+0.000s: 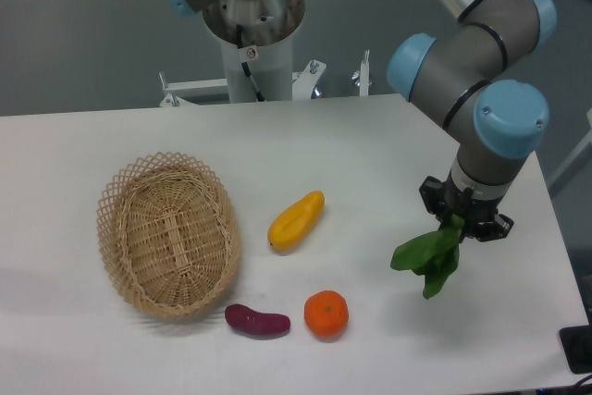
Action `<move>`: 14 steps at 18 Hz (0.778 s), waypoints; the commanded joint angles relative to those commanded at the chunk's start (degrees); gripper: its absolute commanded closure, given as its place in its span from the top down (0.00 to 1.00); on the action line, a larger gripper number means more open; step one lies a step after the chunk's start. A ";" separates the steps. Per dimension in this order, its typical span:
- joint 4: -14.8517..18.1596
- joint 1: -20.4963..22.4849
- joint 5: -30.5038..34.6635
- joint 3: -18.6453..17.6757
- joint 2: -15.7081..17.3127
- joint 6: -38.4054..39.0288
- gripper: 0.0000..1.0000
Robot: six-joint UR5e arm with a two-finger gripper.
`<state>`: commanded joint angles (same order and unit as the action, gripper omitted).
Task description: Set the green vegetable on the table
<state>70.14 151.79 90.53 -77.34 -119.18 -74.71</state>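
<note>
One black two-finger gripper hangs at about 4 o'clock from the table centre, jaws pinched on the stalk end of the dark green leafy vegetable. The leaves dangle down and left beneath it, over the flat white rectangular tabletop; whether the leaf tips touch the surface is hard to tell from this angle, probably just above. Step in hand, as judged: lower and let go. To do it well, descend straight down over the bare patch below, get the leaves resting on the table before opening, then open fully and lift clear vertically so the stalk does not snag a finger. Keep well apart from the round orange fruit, which sits at 8 o'clock from the vegetable. Counts: one green vegetable, one orange fruit, one oblong yellow fruit near table centre, one purple sweet potato just left of the orange, one oval woven wicker basket at 9 o'clock, nothing visible inside it.
</note>
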 joint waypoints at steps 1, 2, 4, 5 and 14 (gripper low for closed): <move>0.00 -0.09 0.00 0.00 0.00 0.00 0.22; 0.00 -0.09 0.00 0.00 0.00 0.00 0.22; -0.09 -0.09 0.00 -0.09 0.00 0.00 0.22; -0.09 -0.09 0.09 -0.09 0.00 0.00 0.22; 0.09 -0.09 -0.35 -0.35 0.44 0.00 0.23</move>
<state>70.22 151.70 90.18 -77.69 -118.74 -74.71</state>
